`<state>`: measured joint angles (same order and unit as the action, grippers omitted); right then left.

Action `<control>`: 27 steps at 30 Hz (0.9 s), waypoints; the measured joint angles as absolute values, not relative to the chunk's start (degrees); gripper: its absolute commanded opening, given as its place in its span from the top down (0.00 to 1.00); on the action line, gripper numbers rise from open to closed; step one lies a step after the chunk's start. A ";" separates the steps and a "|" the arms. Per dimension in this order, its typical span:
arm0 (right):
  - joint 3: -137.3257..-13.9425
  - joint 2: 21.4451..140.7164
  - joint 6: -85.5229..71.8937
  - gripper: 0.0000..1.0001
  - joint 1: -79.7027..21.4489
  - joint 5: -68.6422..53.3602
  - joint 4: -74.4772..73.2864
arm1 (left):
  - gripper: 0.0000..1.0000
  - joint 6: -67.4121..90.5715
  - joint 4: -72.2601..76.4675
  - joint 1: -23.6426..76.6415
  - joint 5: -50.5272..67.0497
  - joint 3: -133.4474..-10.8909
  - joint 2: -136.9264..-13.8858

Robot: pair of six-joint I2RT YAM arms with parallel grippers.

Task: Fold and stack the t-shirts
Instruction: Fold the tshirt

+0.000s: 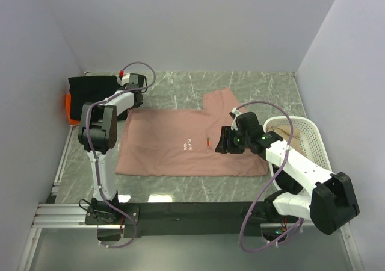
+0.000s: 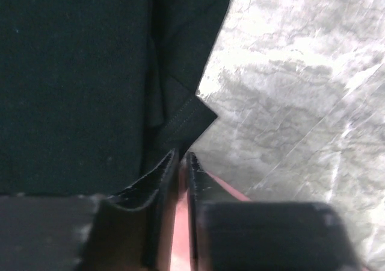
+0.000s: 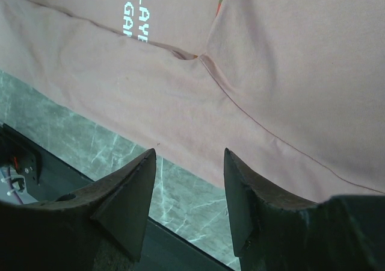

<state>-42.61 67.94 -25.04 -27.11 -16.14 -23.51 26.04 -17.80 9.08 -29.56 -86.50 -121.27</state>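
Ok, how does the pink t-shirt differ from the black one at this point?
The pink t-shirt lies spread wide over the middle of the table, while the black t-shirt sits as a compact folded pile in the far left corner. The pink one carries small white text on its chest, and the black one looks plain. Both are soft cloth tees on the marbled table.

Pink tee (image 1: 174, 144) flat mid-table; black tee (image 1: 90, 89), orange tee (image 1: 71, 113) far-left.

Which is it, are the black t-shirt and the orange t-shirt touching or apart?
Touching. The top external view shows the black t-shirt lying on the orange t-shirt, whose edge pokes out at its left side.
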 measured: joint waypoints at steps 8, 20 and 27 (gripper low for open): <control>-42.72 67.94 -25.04 0.44 -27.11 -15.90 -23.64 | 0.99 25.74 -18.22 9.08 -28.53 -86.43 -121.27; -71.11 82.11 -23.05 0.44 -25.34 -1.96 -29.30 | 0.99 26.83 -15.70 9.08 -22.11 -80.84 -110.85; -100.44 108.42 -21.02 0.44 -20.45 3.57 -31.51 | 0.99 27.51 -14.20 9.08 -18.06 -78.50 -110.41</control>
<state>-100.44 108.42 -21.02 -20.45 3.57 -31.51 27.51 -14.20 9.08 -18.06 -78.50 -110.41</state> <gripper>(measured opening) 0.562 0.021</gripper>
